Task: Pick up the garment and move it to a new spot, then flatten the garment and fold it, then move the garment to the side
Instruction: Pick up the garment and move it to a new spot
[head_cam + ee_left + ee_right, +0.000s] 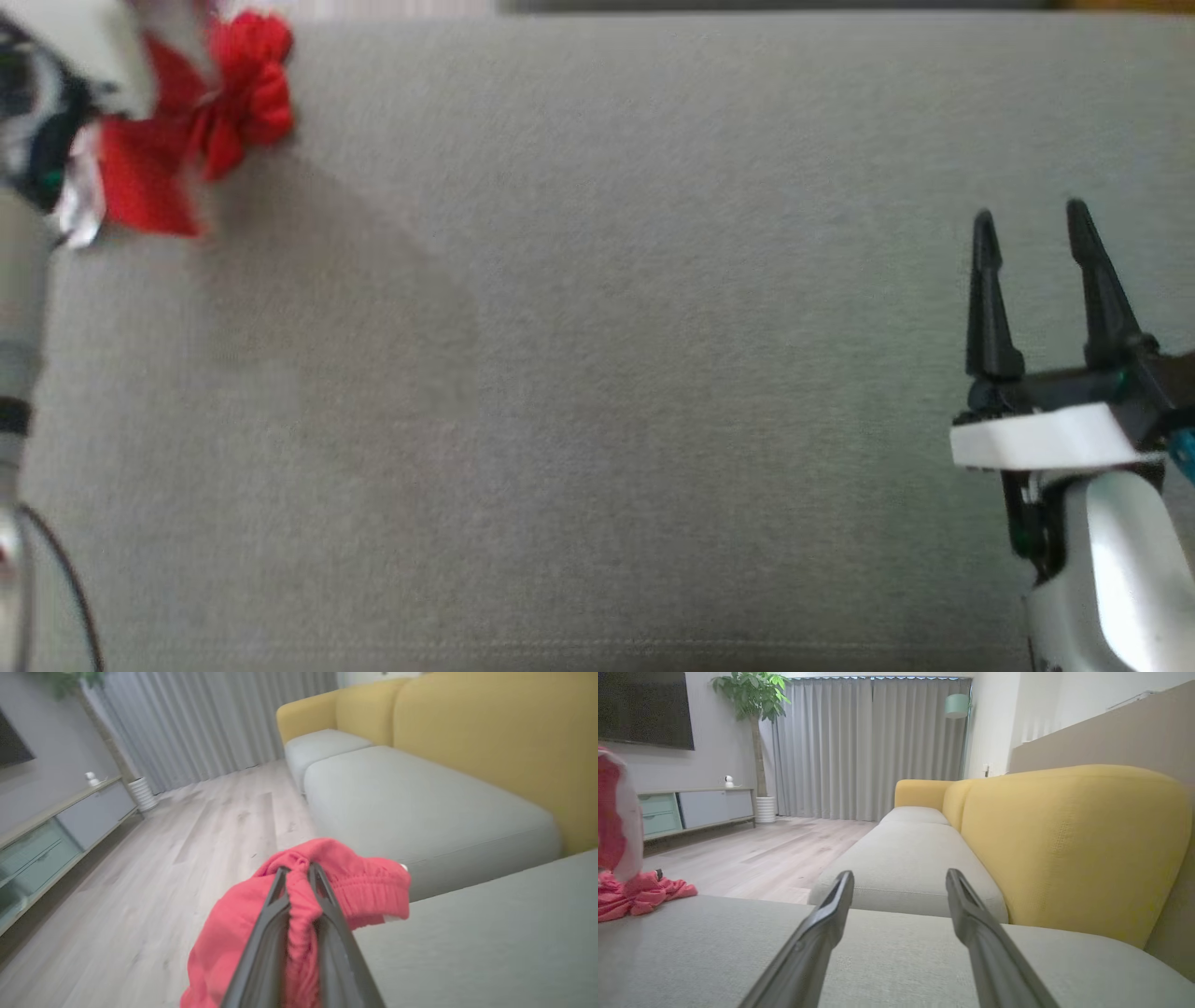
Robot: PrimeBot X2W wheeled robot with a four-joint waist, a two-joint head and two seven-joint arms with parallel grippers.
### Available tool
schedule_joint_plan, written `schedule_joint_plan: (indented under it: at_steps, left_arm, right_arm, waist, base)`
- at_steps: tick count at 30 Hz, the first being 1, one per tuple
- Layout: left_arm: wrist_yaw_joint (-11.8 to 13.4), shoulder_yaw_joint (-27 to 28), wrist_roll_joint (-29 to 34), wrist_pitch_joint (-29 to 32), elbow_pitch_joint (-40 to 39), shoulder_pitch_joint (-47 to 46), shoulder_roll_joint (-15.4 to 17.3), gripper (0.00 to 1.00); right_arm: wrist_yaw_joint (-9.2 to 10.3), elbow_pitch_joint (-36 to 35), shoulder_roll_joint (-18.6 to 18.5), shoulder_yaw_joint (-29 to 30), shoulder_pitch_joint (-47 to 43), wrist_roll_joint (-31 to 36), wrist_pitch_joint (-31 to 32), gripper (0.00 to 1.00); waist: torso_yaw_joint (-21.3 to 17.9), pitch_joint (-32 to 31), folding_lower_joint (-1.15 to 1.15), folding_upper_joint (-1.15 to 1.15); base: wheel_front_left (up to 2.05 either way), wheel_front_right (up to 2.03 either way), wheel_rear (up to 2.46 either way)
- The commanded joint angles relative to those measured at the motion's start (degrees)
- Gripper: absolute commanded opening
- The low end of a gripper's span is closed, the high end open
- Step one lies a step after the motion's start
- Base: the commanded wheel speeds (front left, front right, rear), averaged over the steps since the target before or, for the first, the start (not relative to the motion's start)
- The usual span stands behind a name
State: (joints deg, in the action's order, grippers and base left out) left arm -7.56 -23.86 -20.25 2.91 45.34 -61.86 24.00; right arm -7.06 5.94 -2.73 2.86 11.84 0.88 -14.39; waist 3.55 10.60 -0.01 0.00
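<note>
With our left jaws clamped on the red garment (364, 889) and right jaws wide open, we should carry it clear to the middle of the grey cushion (597, 373).

A grey fabric sofa seat (597, 373) has a yellow padded backrest (1064, 849). Beyond the pale wooden floor (752, 854) hang grey pleated curtains (868, 746), beside a green potted plant (754, 700).

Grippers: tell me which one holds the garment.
The left gripper: its jaws pinch the red garment, while the right gripper stands open and empty over the grey cushion.
</note>
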Motion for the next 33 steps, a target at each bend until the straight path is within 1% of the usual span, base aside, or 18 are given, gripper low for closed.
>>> schedule_joint_plan:
  at_steps: [1,7,11,14,16,19,21,27,33]
  left_arm:
    - [0.1,0.2,-0.9,0.5,-3.6,-3.4,1.4,0.0]
    - [0.1,-7.6,-9.1,4.0,-13.9,-2.7,-3.9,0.0]
    - [0.1,-10.0,-16.4,3.9,-20.0,-0.4,-8.5,0.0]
    - [0.1,-11.9,-20.5,3.3,-22.5,3.0,-11.4,0.0]
    - [0.1,-12.8,-22.4,2.4,-22.6,5.9,-12.8,0.0]
    - [0.1,-13.6,-24.7,0.3,-20.0,10.8,-14.8,0.0]
    - [0.1,-14.6,-25.5,-1.3,-16.9,14.0,-15.6,0.0]
    - [0.1,-17.2,-25.5,-7.3,-5.2,21.1,-15.5,0.0]
    - [0.1,-18.2,-25.1,-13.1,3.0,24.0,-15.8,0.0]
  right_arm:
    - [-0.43,-1.4,-0.1,-0.7,-0.1,-0.6,-0.6,1.0]
    - [-0.43,-1.0,-0.1,1.8,-2.3,-2.0,-0.6,1.0]
    - [-0.43,-0.9,-0.1,3.1,-2.8,-2.4,-0.6,1.0]
    - [-0.43,-1.1,-0.1,3.4,-2.7,-2.7,-0.6,1.0]
    - [-0.43,-1.4,-0.1,3.3,-2.6,-3.0,-0.6,1.0]
    - [-0.43,-1.7,-0.1,3.2,-2.4,-3.6,-0.6,1.0]
    - [-0.43,-1.8,-0.1,3.1,-2.1,-3.9,-0.6,1.0]
    - [-0.43,-2.1,-0.1,3.1,-1.2,-4.4,-0.6,1.0]
    - [-0.43,-2.0,-0.1,4.2,-1.7,-3.8,-0.6,1.0]
  waist:
    - [-3.0,-3.4,0.01,0.0]
    - [-7.1,-6.5,0.01,0.0]
    - [-9.6,-6.7,0.01,0.0]
    - [-11.2,-5.6,0.01,0.0]
    - [-12.0,-4.5,0.01,0.0]
    - [-12.8,-2.6,0.01,0.0]
    - [-13.1,-1.2,0.01,0.0]
    - [-13.2,1.6,0.01,0.0]
    - [-11.3,1.6,0.01,0.0]
  base:
    - [0.0,0.0,0.0]
    - [0.0,0.0,0.0]
    - [0.0,0.0,0.0]
    - [0.0,0.0,0.0]
    - [0.0,0.0,0.0]
    - [0.0,0.0,0.0]
    - [0.0,0.0,0.0]
    - [0.0,0.0,0.0]
    - [0.0,0.0,0.0]
